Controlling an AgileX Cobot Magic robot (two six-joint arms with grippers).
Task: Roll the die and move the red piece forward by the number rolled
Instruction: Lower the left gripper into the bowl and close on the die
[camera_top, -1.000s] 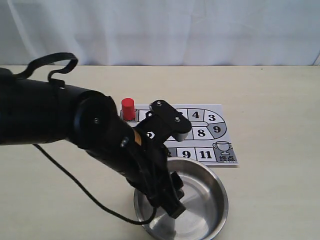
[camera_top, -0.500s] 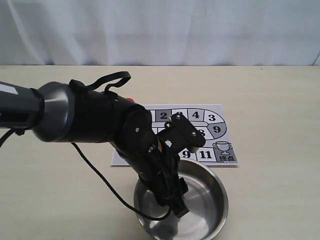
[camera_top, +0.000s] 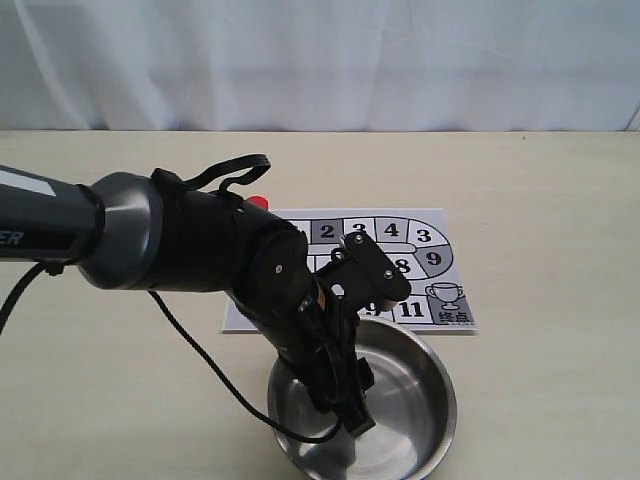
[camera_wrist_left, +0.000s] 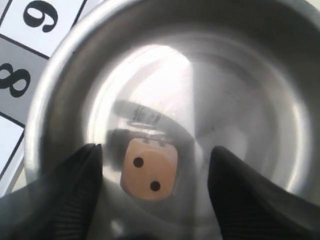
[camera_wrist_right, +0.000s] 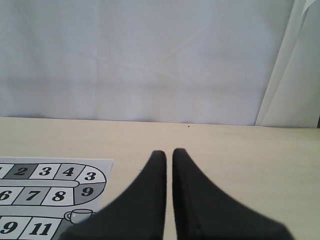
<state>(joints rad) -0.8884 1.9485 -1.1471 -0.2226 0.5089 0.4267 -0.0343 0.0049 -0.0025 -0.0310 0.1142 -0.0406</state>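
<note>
**Die in bowl, jaws astride**

The die (camera_wrist_left: 149, 175) lies in the steel bowl (camera_wrist_left: 40, 110), two pips up; the wall likely contains the roll. The left gripper (camera_wrist_left: 156, 150) straddles it, fingers apart on either side. In the exterior view, the board (camera_top: 425, 237) is at the bowl's 12 o'clock and the red piece (camera_top: 258, 201) at 11, half hidden by the arm. The right gripper (camera_wrist_right: 169, 155) is closed and empty.

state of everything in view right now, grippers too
bowl: upright on the table
die: lying in the bowl, two-pip face showing, ungripped
left gripper: open, fingers either side of the die, not touching
red piece: mostly hidden behind the left arm, only its top shows
board: flat on the table, partly hidden
right gripper: shut, empty
</note>
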